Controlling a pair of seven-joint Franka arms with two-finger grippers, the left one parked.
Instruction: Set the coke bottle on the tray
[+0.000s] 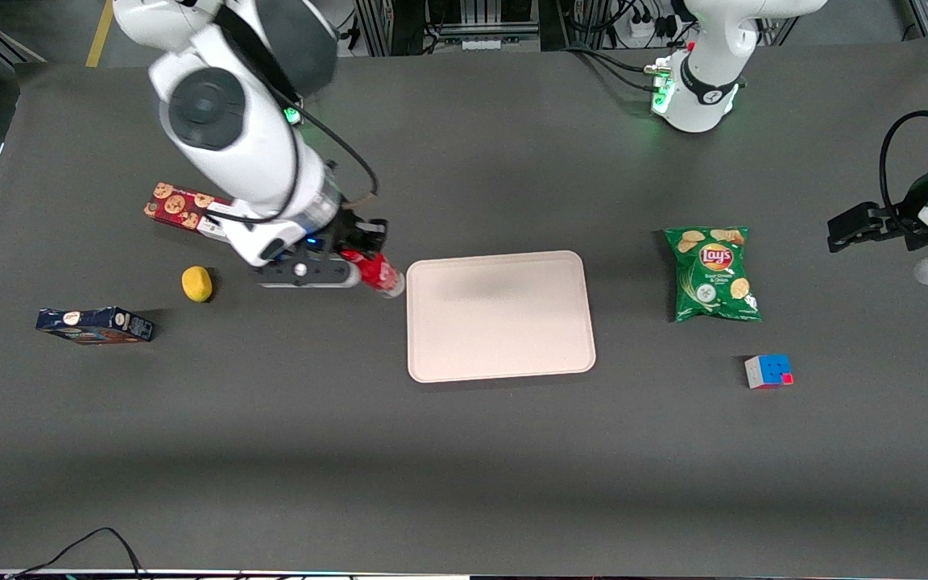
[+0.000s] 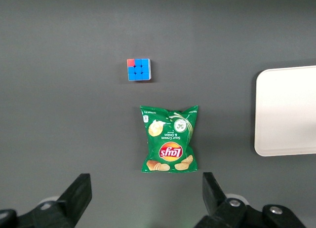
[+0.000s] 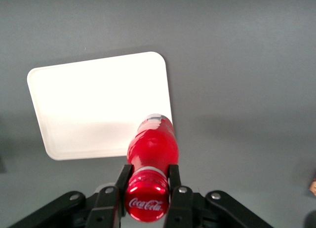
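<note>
My right gripper (image 1: 361, 266) is shut on the coke bottle (image 1: 379, 274), a small red bottle held off the table by its neck just below the red cap. In the right wrist view the fingers (image 3: 123, 177) clamp the bottle (image 3: 152, 146) on both sides, cap toward the camera, clear base pointing down at the tray's edge. The tray (image 1: 500, 314) is a large pale pinkish-beige rectangle lying flat beside the gripper, toward the parked arm's end; it also shows in the right wrist view (image 3: 98, 104) and the left wrist view (image 2: 289, 109). Nothing lies on it.
A yellow lemon (image 1: 196, 283) and a dark blue box (image 1: 95, 325) lie toward the working arm's end. A red cookie box (image 1: 182, 207) lies partly under the arm. A green chip bag (image 1: 711, 274) and a colour cube (image 1: 768, 371) lie toward the parked arm's end.
</note>
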